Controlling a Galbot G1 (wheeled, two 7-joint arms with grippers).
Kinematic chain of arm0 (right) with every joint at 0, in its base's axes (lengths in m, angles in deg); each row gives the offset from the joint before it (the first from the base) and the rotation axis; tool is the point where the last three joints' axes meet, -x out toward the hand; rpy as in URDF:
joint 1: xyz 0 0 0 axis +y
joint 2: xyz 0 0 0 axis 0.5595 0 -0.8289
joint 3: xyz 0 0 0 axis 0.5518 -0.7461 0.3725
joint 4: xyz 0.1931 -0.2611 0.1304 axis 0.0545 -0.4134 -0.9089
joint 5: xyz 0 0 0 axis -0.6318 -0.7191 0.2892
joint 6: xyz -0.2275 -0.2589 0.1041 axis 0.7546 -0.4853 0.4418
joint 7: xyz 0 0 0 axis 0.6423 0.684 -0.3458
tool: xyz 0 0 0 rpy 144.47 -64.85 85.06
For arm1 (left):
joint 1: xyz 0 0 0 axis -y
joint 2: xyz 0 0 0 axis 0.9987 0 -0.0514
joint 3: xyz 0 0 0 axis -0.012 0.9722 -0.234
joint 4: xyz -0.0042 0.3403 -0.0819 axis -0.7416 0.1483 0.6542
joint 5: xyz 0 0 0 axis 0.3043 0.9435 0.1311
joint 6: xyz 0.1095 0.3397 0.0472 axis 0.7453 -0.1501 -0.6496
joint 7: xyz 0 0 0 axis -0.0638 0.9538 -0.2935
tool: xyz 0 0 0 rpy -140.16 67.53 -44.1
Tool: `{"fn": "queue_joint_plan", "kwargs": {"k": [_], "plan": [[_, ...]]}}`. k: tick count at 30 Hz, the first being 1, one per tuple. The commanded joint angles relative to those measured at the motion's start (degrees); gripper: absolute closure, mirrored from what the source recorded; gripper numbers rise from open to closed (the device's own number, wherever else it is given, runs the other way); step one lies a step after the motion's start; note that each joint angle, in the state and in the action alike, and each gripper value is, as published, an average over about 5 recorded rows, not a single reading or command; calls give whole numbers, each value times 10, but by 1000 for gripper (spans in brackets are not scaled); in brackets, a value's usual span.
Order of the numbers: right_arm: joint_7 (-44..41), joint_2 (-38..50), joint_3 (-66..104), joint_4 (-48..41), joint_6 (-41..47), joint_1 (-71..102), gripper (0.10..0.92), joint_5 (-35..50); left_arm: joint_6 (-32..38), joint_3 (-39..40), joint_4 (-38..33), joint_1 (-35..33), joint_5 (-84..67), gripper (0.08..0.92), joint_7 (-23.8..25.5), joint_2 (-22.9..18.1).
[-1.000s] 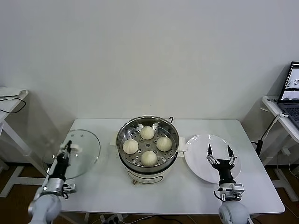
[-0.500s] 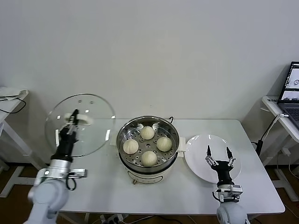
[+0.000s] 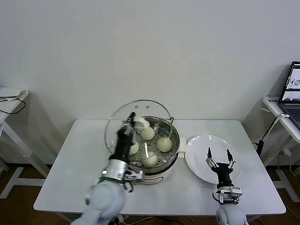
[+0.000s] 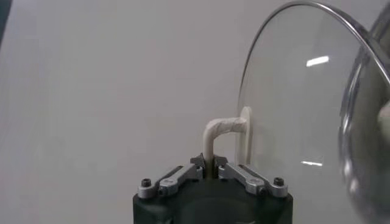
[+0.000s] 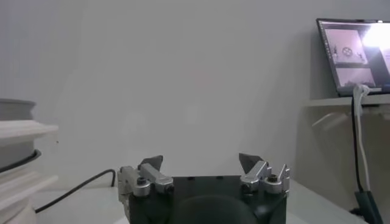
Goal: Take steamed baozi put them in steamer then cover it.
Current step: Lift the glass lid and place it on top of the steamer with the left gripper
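Lid (image 3: 123, 125) of clear glass held tilted, almost on edge, over the steamer's (image 3: 173, 125) left rim; left end effector (image 3: 131, 120) clenched on its cream handle (image 4: 222, 131); steamer at mid-desk, four steamed baozi (image 3: 164, 144) on its perforated tray; right end effector (image 3: 219, 155) released, fingers spread, hovering over the white plate (image 3: 199, 151) toward the desk's (image 3: 84, 165) right edge.

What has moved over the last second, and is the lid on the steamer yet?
The left gripper, shut on the glass lid by its handle, has lifted it off the table's left side and carried it right, over the steamer. It hangs tilted there, not seated yet. The four baozi, the white plate and the open right gripper above it stayed put.
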Motion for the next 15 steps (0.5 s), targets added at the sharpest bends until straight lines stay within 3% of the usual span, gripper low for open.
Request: {"fn": "queue_joint_plan", "kwargs": {"k": [1, 15], "plan": [[-1, -3, 3, -9, 0, -2, 203, 3, -116, 142, 90, 81, 80, 805, 88, -61], [-3, -13, -1, -14, 1, -7, 203, 0, -91, 94, 137, 78, 183, 805, 116, -79]]}}
